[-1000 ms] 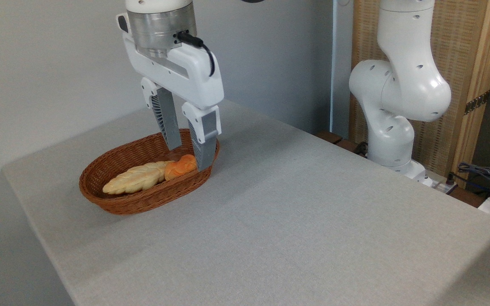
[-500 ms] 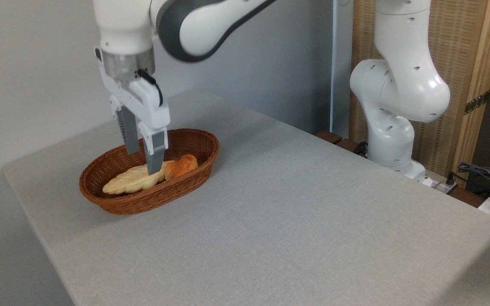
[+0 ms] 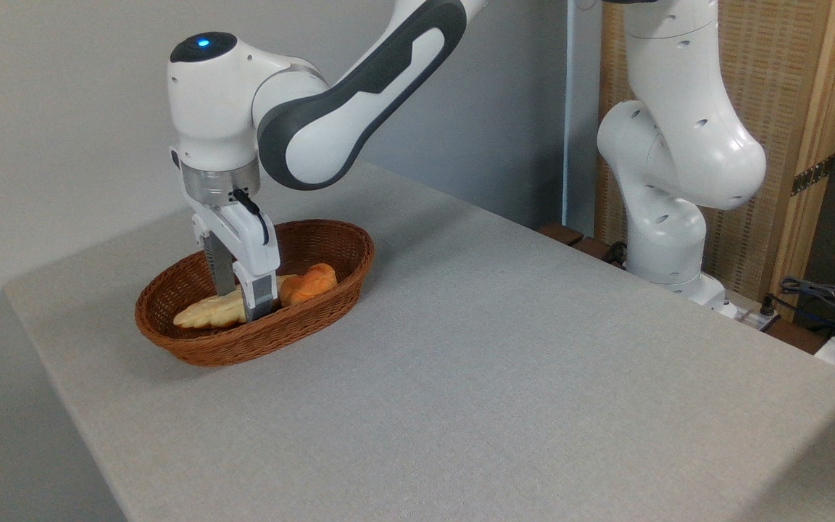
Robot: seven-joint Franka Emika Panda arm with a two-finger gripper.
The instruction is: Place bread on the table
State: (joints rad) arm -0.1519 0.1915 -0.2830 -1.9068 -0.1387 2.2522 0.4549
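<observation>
The table carries a wicker basket near its far left corner. In it lies the bread, its right end beside a small orange bun (not wanted). The gripper straddles the loaf mid-length; whether the jaws already pinch is unclear. Close squarely, then lift straight up, clear of the rim.

I see my hand down inside the basket at left of frame, fingers straddling the bread on the grey counter.
</observation>
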